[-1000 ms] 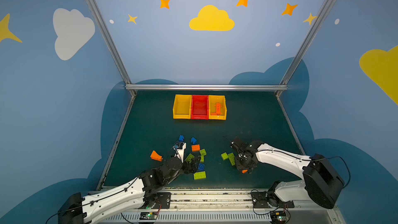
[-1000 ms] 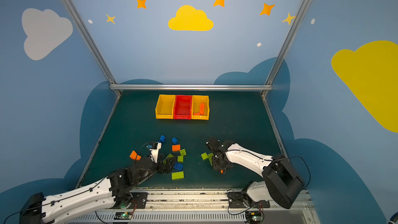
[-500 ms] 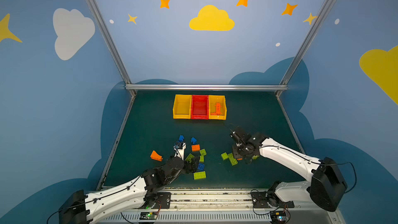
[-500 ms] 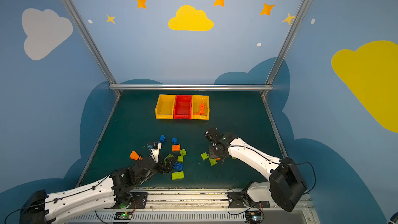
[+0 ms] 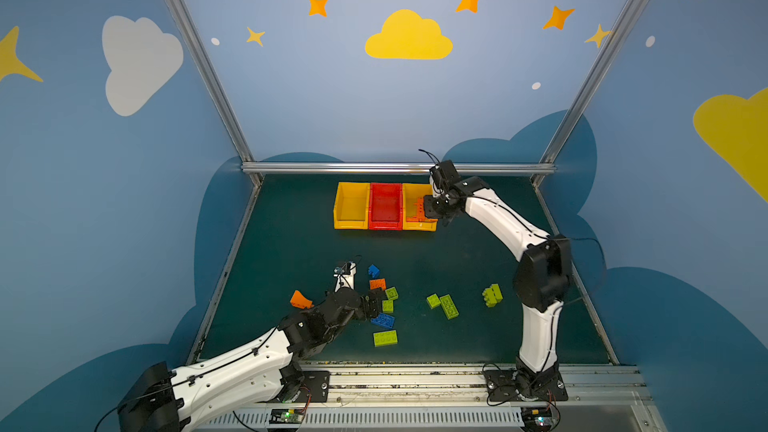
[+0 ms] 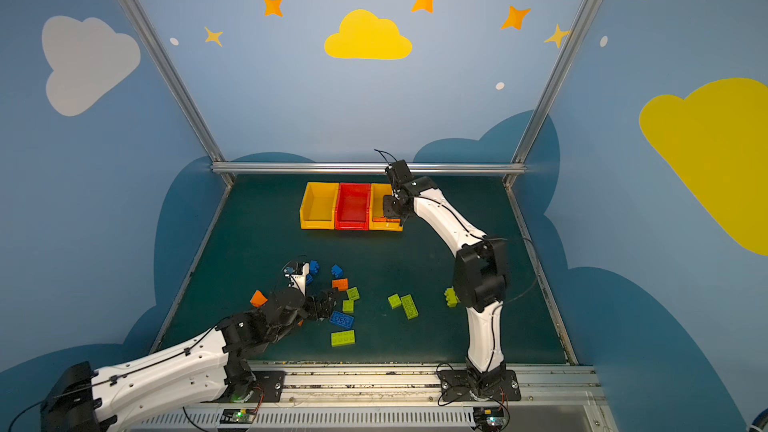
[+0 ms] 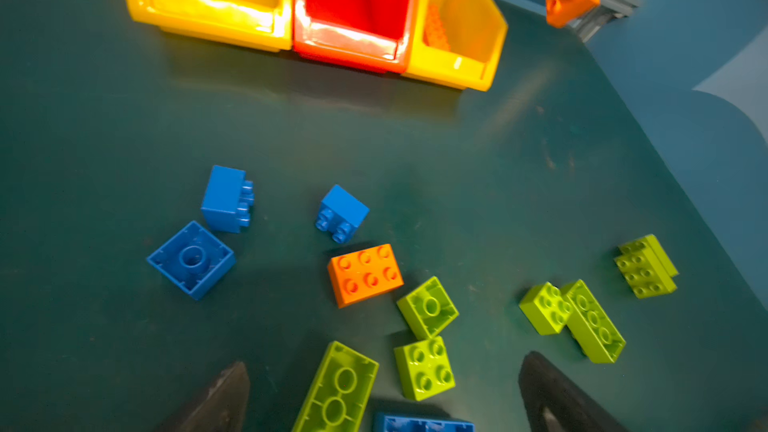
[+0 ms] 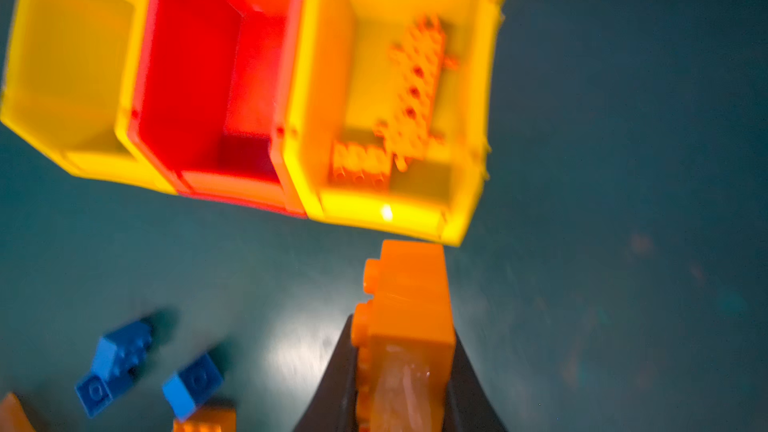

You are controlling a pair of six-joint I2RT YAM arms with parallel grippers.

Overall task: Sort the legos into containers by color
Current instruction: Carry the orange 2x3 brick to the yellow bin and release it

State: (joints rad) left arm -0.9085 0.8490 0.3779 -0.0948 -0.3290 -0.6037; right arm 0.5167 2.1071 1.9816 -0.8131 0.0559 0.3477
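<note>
In both top views the right yellow bin (image 5: 415, 227) is partly hidden by the right gripper (image 5: 430, 209). In the right wrist view the orange brick (image 8: 407, 309) is blurred and cut off at the picture's edge.

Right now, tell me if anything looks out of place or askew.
Nothing is missorted: the right-hand yellow bin holds only orange bricks. On the table, one blue brick and a lime brick lie upside down, hollow side up; another blue brick lies on its side.
</note>
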